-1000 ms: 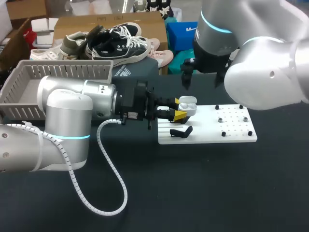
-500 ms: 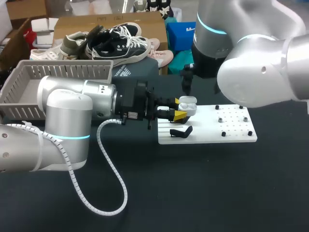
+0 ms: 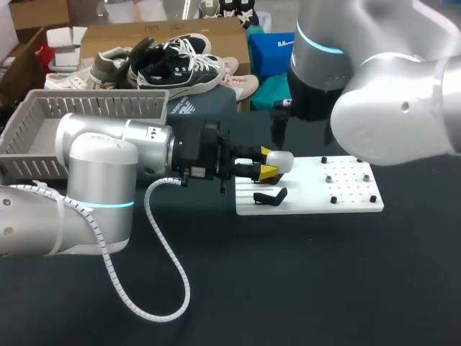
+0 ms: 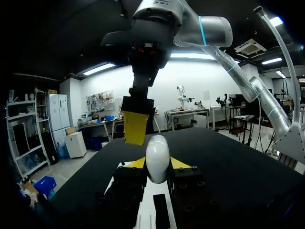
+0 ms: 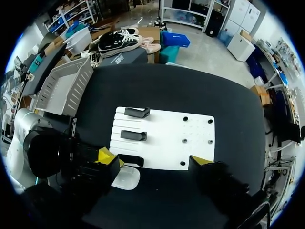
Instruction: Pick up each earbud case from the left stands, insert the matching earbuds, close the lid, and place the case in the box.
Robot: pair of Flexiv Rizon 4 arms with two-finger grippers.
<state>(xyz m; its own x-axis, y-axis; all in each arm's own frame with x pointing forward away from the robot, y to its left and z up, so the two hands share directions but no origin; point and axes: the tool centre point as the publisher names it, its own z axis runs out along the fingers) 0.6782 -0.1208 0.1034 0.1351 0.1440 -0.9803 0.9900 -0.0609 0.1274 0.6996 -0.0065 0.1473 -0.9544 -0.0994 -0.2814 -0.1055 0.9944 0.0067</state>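
**A:** Where is the case (image 3: 280, 161) right now?

**B:** In the left hand (image 3: 265, 170). The two yellow tips pinch it from both sides, at the end of the white board (image 3: 353, 198) nearest that arm and close to the black stands (image 3: 270, 196).

**A:** And the right hand (image 5: 153, 161)?

**B:** Its fingers are spread and grip nothing. It hangs just above the case.

**A:** Is the lid down?

**B:** It looks shut to me, since no gap shows. So I judge the step in hand is carrying the case to the grey box (image 3: 94, 107) behind the left arm.

**A:** How should that be done well?

**B:** The right hand ought to lift clear first. The shell is smooth and rounded, so a firm, even squeeze matters. I would swing it across the worktop (image 3: 288, 288) without tipping it, then lower it inside the box walls before letting go.

**A:** Which way does it point?

**B:** Its long axis runs along the left hand's fingers, roughly level. The free rounded end points away from the wrist, toward the board. I cannot tell which end carries the hinge.
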